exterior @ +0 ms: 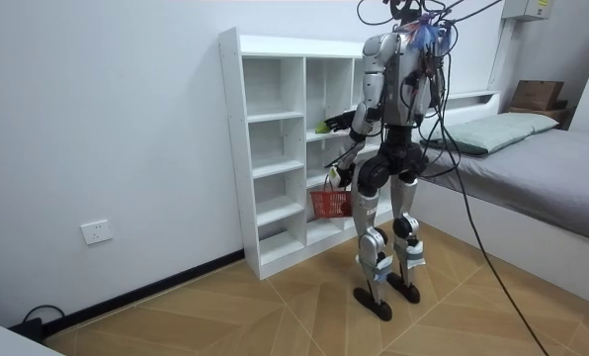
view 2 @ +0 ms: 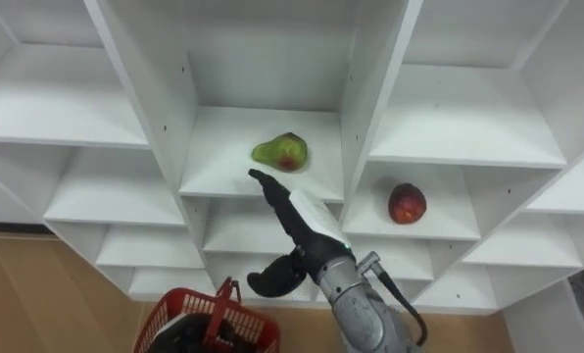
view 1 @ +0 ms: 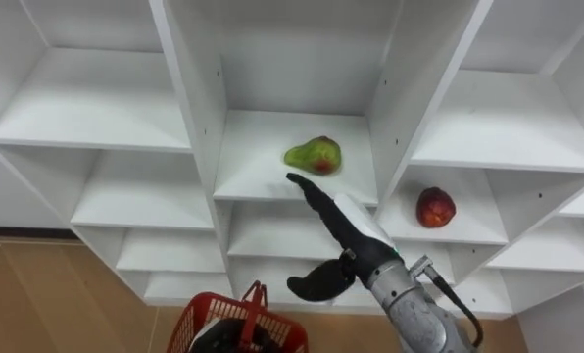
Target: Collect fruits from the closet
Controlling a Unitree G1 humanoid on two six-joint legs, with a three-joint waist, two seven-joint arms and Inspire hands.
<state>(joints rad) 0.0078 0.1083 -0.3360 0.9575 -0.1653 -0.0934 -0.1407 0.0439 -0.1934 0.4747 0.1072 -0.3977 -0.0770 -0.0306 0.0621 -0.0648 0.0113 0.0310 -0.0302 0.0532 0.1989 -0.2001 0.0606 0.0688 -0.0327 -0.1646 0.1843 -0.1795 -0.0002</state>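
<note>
A green pear with a red blush (view 1: 314,155) (view 2: 281,151) lies on the middle shelf of the white closet (view 1: 297,167). A red apple (view 1: 435,207) (view 2: 407,203) sits one shelf lower in the column to its right. My right hand (view 1: 336,230) (view 2: 297,221) reaches up from the lower right, open, its straight fingers pointing at the pear and ending just short of it, the thumb spread downward. A red basket (view 1: 235,325) (view 2: 206,325) hangs at the bottom of the eye views. In the room view the basket (exterior: 329,201) hangs low in front of the shelves, on my left side.
The closet (exterior: 275,148) has four columns of white shelves, most of them bare. Upright white dividers flank the pear's compartment on both sides. In the room view I stand facing the closet on a wooden floor, with a bed (exterior: 532,158) behind me.
</note>
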